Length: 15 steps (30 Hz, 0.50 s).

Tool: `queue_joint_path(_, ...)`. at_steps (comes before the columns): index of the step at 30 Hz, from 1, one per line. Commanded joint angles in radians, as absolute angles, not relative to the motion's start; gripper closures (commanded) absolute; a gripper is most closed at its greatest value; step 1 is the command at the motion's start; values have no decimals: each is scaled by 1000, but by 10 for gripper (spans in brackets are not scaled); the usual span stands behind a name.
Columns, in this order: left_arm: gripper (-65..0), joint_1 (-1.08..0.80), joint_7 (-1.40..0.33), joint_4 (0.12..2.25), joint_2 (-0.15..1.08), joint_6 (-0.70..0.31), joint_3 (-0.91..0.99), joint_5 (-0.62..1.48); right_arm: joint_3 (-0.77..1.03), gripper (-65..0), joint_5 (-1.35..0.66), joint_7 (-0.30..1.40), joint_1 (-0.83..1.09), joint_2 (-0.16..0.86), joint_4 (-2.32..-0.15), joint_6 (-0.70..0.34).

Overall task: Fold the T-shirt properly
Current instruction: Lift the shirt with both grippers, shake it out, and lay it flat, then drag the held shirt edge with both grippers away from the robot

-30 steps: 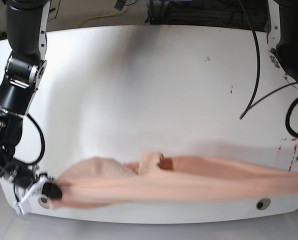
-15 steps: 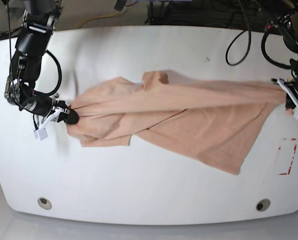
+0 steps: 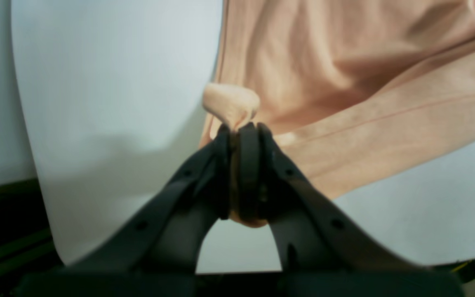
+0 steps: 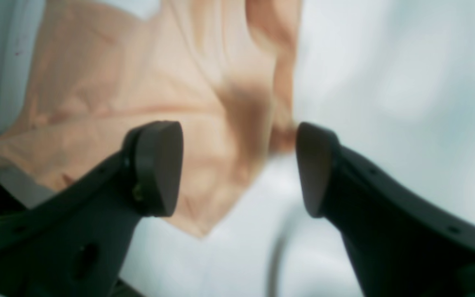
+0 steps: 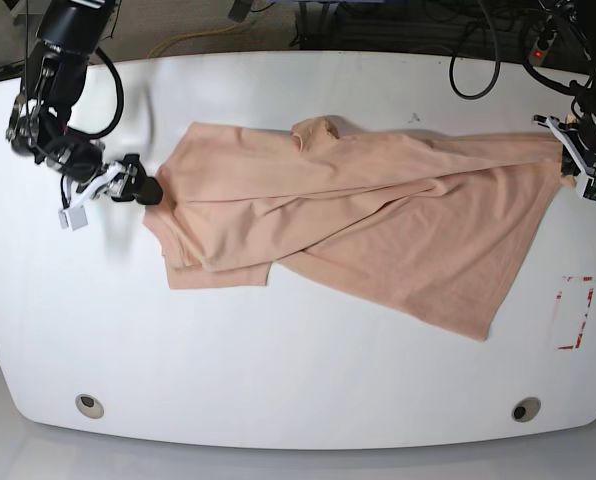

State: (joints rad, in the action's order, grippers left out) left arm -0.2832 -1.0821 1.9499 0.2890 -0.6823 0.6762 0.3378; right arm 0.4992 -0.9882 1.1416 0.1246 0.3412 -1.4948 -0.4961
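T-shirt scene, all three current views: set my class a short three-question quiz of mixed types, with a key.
1. True or false: the left end effector is shut on a bunched bit of the T-shirt.
2. Multiple choice: in the right wrist view, the right end effector is (A) clamped on cloth, (B) open with nothing between its pads, (C) out of view.
3. Fill in: in the base view the T-shirt lies spread on the white ____.

Key
1. True: the pads meet, with peach cloth poking out above them.
2. B: the pads stand wide apart, the cloth lying beyond them.
3. Table.
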Motion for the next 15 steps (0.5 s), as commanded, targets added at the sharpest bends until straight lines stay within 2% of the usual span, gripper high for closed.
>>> queue_joint_path(1,0,-280,-1064,1965,305,-680,684,344,535,-434,-1012,1148,148,335,-1547,-504)
queue_joint_path(6,0,-280,-1064,1966,305,-680,679,344,587,-438,-1012,1155,229,265,-1621,-506)
queue_joint_path(15,0,-272,-1064,1965,302,-680,674,344,584,-433,-1000,1153,288,157,-1620,-503)
